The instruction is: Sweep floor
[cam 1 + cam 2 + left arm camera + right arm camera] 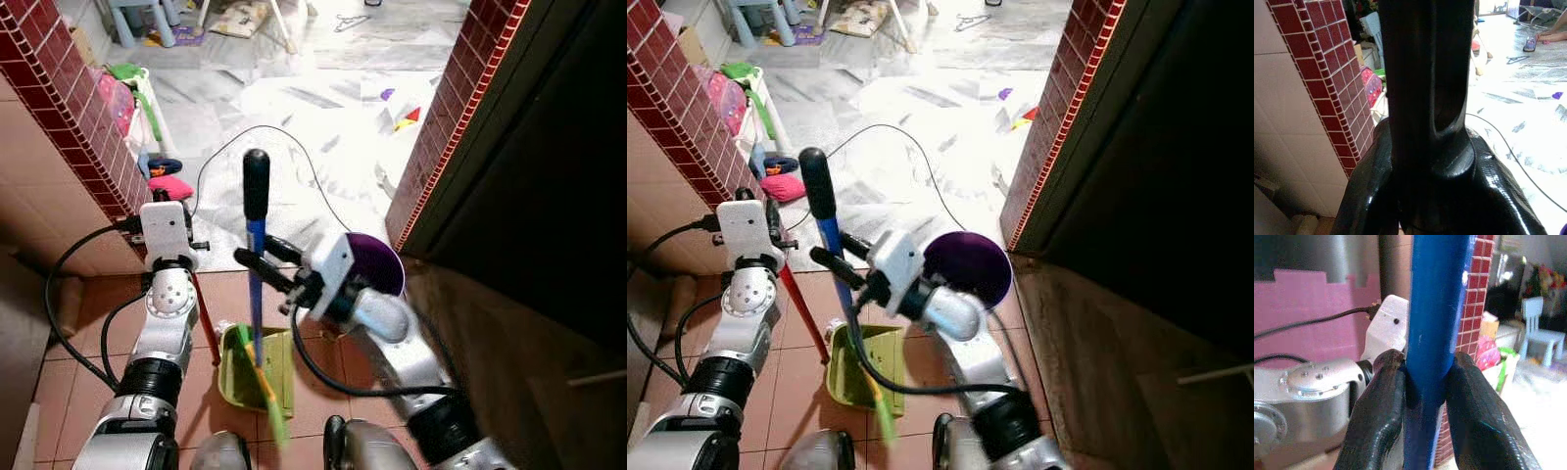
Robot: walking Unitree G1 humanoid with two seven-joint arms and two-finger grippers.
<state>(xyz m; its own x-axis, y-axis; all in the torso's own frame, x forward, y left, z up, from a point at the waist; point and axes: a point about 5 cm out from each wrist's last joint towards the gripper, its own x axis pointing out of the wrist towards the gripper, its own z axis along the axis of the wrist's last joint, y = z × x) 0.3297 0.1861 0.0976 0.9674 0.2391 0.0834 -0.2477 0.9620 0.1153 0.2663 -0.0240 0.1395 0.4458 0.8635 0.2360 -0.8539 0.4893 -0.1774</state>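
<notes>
Floor: red-brown tiles (pixel 93 323) near the robot, then pale marble floor (pixel 323 127) past the doorway, bright with light
Left wall: dark red brick wall (pixel 69 108) with a plain tan part below it
Clutter by left wall: pink and green things (pixel 132 103) leaning on the bricks, and a pink shoe (pixel 170 186) on the floor
Left gripper (pixel 1425 161): raised beside the bricks, its two black fingers pressed on a thick black handle top that stands between them
Red stick (pixel 206 318): thin, slanting down from the left arm to the green dustpan
Dustpan (pixel 238 377): light green, sitting on the red-brown tiles between the two arms
Broom (pixel 256 264): stands almost upright over the dustpan, blue stick with a black grip on top, green bristles (pixel 272 406) down by the dustpan
Right gripper (pixel 1425 396): pinching the blue stick of the broom, one black finger on each side, just under the black grip
Cable (pixel 294 157): thin and black, curling over the marble floor
Purple bowl (pixel 377 262): round, just behind the right arm, next to the right brick post
Right side: dark brown door (pixel 529 166), in shadow
</notes>
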